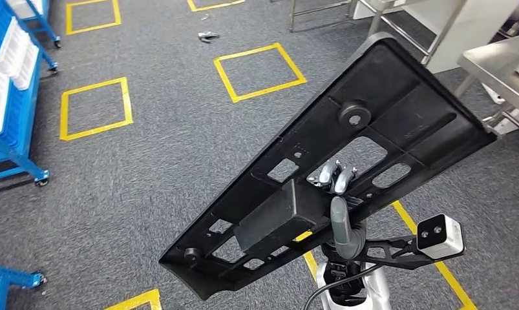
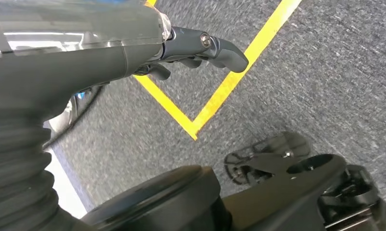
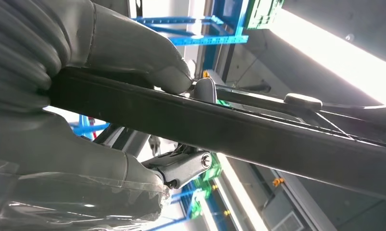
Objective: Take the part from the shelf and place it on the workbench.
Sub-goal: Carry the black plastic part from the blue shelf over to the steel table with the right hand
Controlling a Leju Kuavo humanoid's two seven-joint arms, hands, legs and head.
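Part up in the air, a long black plastic panel full of cut-outs, and the right hand carries it well above the grey carpet with its yellow floor squares. The grip is near the panel's middle: the right wrist view has the thick thumb pressed on one face and the darker fingers curled under the other, so the panel's edge is clamped between them. Long axis runs from low and close to the robot's body up and away to the robot's right, and that far end points straight at the workbench, whose steel corner sits just beyond it. Right arm is plainly the nearer one for the set-down. Left hand hangs low over the carpet, fingers curled in and holding nothing. Judgement: part off the shelf, placing not yet done.
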